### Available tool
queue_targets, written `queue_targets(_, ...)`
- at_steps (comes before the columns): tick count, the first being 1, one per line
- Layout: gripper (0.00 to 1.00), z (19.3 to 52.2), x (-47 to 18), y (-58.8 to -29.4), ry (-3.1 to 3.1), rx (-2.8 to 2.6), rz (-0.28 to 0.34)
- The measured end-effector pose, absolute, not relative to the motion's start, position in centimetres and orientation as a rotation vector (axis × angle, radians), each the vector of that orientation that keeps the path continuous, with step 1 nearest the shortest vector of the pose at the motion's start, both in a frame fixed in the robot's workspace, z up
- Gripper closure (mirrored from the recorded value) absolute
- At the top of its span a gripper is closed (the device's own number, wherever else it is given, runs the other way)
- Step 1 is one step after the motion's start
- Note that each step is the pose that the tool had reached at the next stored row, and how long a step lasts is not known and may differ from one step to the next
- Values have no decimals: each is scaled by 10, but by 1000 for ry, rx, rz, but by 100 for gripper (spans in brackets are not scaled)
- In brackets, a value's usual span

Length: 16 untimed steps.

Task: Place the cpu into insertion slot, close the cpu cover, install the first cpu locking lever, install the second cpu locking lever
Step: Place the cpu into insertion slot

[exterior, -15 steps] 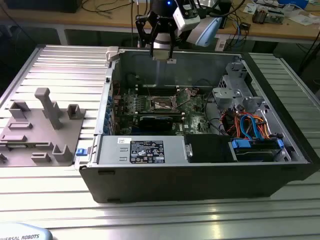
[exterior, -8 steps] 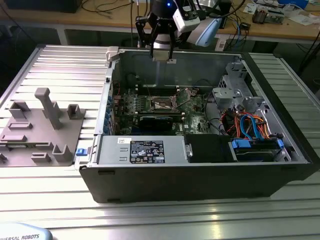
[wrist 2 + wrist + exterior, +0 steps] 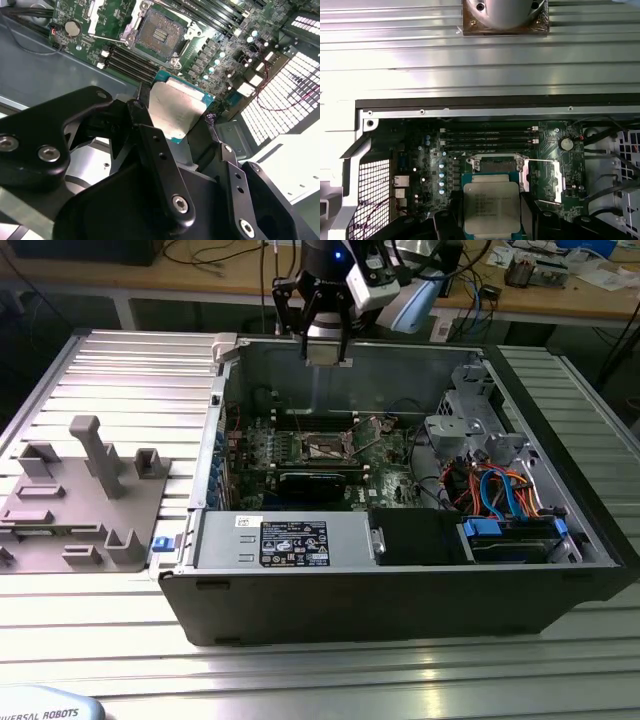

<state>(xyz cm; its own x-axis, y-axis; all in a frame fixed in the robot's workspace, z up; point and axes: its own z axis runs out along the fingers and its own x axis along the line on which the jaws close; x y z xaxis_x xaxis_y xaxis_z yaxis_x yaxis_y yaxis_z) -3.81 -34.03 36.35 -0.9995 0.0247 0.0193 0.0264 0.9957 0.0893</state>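
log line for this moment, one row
end effector: shut on cpu | where: held above case | socket: empty, cpu not seated

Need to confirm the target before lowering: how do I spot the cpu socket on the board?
Inside the open computer case, find the green motherboard. The socket is the square recess beside the long black memory slots; it alone has a silver metal surround and a dark square centre.
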Motion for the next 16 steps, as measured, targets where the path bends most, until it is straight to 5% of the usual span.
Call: queue_targets(16,45,352,-34,-340,-3120,-40,-139)
